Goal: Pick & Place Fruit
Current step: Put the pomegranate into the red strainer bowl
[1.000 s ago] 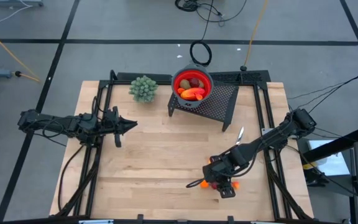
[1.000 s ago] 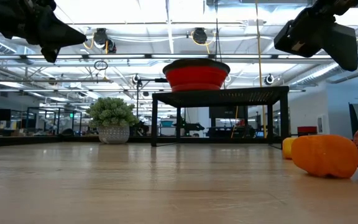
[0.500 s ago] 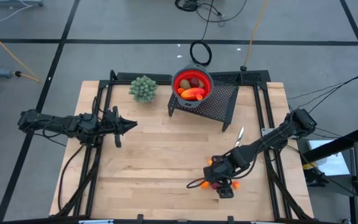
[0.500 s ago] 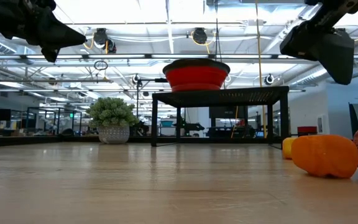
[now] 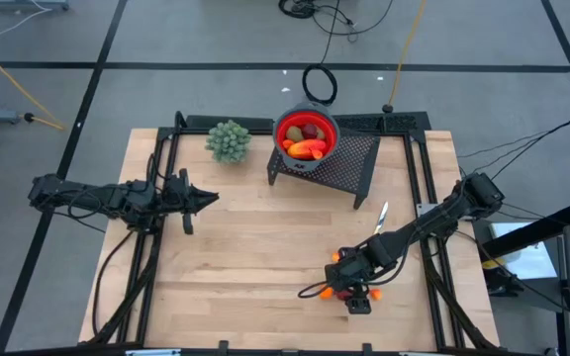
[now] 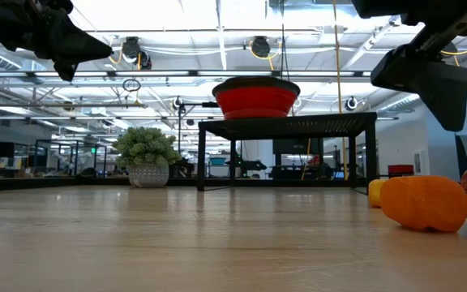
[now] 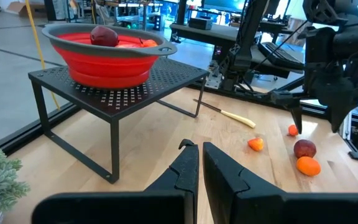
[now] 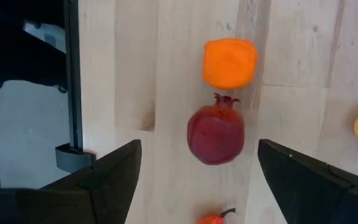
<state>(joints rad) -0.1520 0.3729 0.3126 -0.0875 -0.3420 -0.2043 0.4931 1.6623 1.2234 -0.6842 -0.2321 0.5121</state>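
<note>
A red bowl [image 5: 306,133] sits on a black mesh rack [image 5: 349,163] at the table's far side and holds a long red-orange piece [image 5: 308,149] and olive ovals. Loose fruit lies near the front right: a dark-red pomegranate [image 8: 215,134], an orange piece [image 8: 230,62] and small orange bits [image 5: 325,293]. My right gripper [image 5: 350,287] hangs open above them, with the pomegranate between and below its fingers [image 8: 114,180], touching nothing. My left gripper [image 5: 209,198] is shut and empty, held above the table's left side.
A green bushy plant ball [image 5: 228,140] stands at the far left of the rack. A thin tool with a pale handle [image 5: 381,213] lies on the table right of centre. Bare wood lies between the two arms.
My right gripper has gone down a little toward the loose fruit, staying open. The fruit has not moved.
</note>
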